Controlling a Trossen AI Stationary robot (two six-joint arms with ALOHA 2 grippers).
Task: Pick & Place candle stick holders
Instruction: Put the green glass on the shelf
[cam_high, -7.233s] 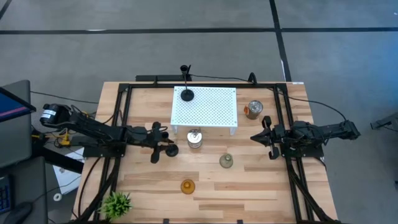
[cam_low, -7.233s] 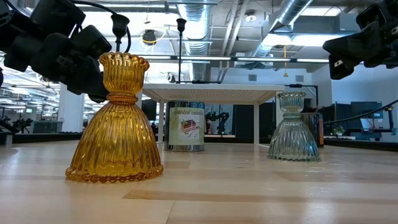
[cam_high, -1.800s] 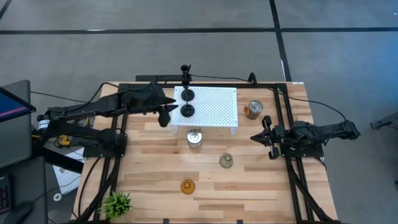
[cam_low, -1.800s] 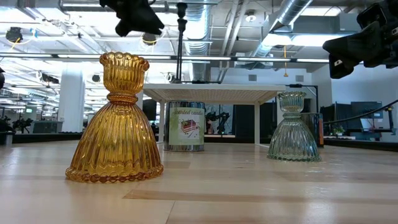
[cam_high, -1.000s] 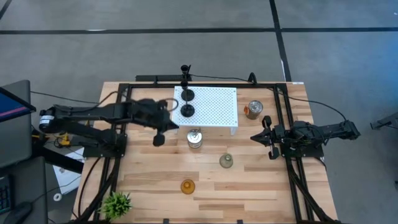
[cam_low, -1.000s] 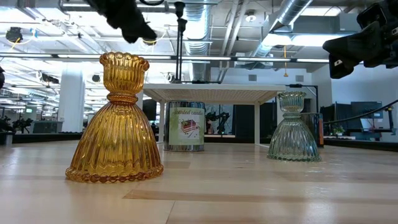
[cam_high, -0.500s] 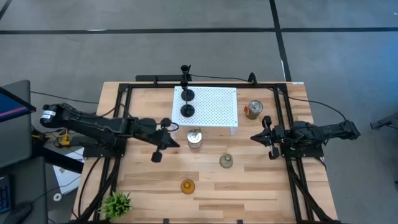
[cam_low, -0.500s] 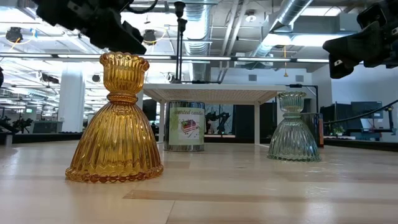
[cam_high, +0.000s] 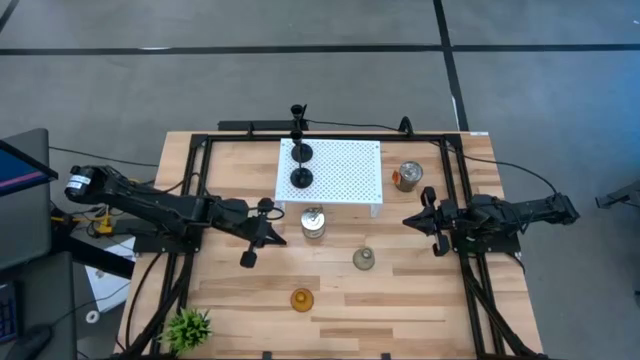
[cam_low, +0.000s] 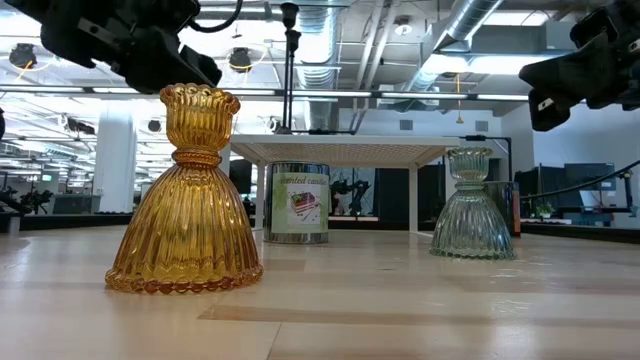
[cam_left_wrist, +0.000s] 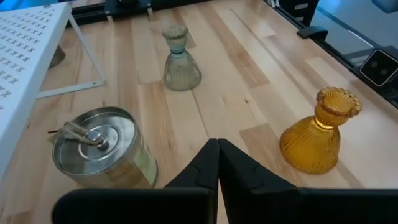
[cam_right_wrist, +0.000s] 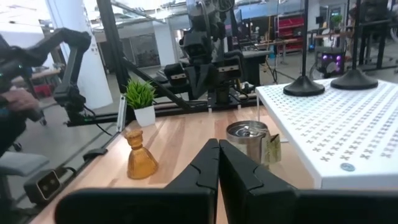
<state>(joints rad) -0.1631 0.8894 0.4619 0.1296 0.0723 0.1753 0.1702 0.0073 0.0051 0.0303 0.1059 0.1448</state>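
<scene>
The table (cam_high: 400, 300) is pale, matt planked wood. The amber candle holder (cam_low: 186, 200) and the pale-green one (cam_low: 472, 208) are glossy ribbed glass; the tin (cam_left_wrist: 102, 148) is shiny metal with a paper label. The perforated white shelf (cam_high: 345, 170) looks matt, carrying two matt black candlestick holders (cam_high: 300, 178)

2 black holders (cam_high: 300, 165) upright on white rack | green glass (cam_high: 364, 259), amber glass (cam_high: 301, 298) upright on table

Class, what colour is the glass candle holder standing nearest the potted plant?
The candle holder is amber-orange ribbed glass, clearest in the low view.
</scene>
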